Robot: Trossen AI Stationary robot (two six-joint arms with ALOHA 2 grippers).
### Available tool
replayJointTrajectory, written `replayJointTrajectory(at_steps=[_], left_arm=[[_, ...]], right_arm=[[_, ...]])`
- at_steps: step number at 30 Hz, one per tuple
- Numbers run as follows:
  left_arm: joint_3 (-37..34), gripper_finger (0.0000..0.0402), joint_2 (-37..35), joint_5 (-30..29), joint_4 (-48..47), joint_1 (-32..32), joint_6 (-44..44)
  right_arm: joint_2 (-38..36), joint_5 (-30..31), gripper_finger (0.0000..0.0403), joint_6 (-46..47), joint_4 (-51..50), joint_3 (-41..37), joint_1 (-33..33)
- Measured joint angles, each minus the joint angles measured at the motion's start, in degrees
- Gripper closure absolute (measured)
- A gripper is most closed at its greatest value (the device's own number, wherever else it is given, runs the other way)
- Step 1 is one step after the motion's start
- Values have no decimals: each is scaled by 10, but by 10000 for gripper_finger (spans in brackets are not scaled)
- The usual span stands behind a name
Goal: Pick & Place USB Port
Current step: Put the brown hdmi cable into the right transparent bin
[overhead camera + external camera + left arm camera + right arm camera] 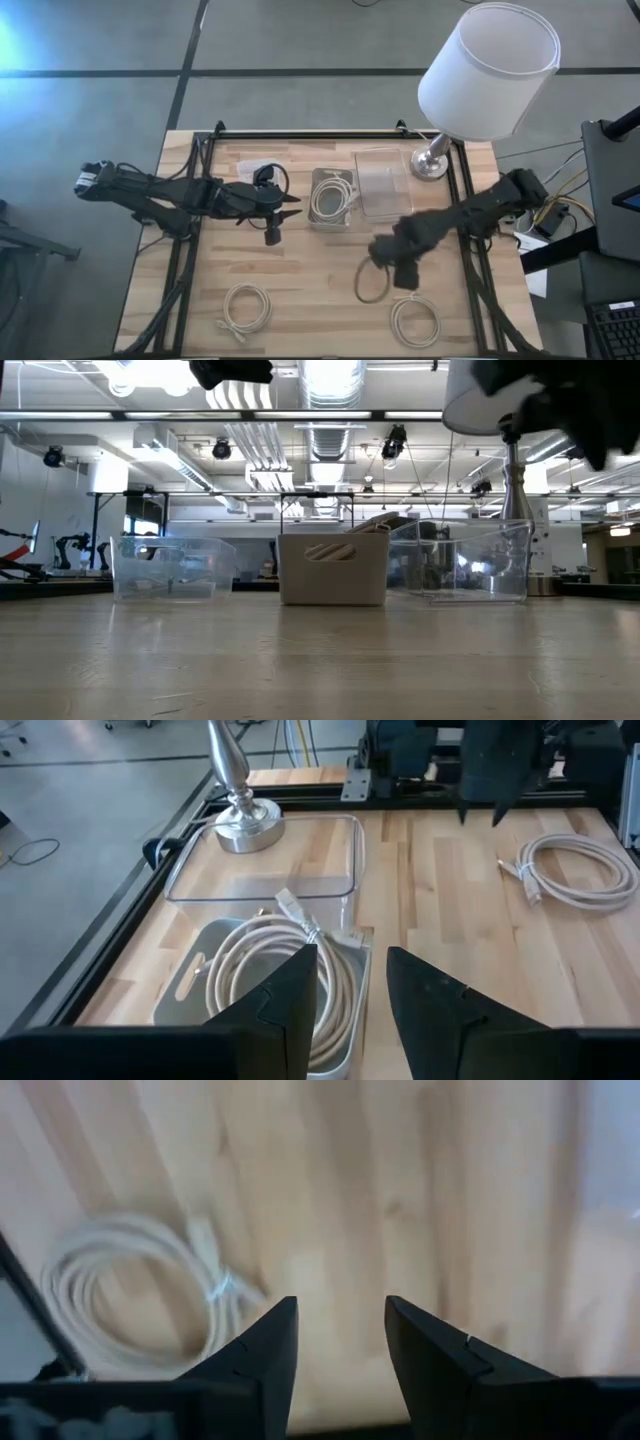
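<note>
Along the near edge of the table, two white cable coils are lying loose, one at 7 o'clock [247, 306] and one at 5 o'clock [415, 320], likely waiting to be collected. The dark loop [357, 282] just inward of the second coil is the right gripper's own wire, hanging from it. That gripper is hanging over bare wood at about 4 o'clock with its fingers spread moderately wide and nothing between them. Its wrist camera is looking down at the 5 o'clock coil, so it is probably lining up on a cable there.

Further in, at about 10 o'clock, the left gripper [350, 955] is hovering with a clear gap between its fingers, also carrying nothing. It is pointing across a grey bin [190, 982] at 12 o'clock, where one white USB cable [255, 955] is already sitting coiled. This bin seems to be serving as the drop point.

Beside the bin toward 1 o'clock, a clear tray [383, 180] is sitting with nothing visible in it. On the other side a clear tub [165, 568] appears to be holding a black cable [265, 178]. At the far corner near 2 o'clock a lamp base [430, 162] is standing clear of the work.
</note>
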Motion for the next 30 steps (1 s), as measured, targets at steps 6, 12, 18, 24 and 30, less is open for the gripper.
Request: replayJointTrajectory(at_steps=[6,12,18,24,30], left_arm=[[0,275,0,-3,12,0,4],[0,275,0,-4,30,0,11],[0,275,0,-4,31,0,11],[0,275,0,-4,31,0,12],[0,275,0,-4,31,0,15]], right_arm=[[-14,-37,257,130,60,-90,81],[-14,-52,255,225,170,-148,130],[-14,-52,259,288,211,-180,159],[-10,-51,257,297,313,-217,188],[20,-50,257,306,317,-231,212]])
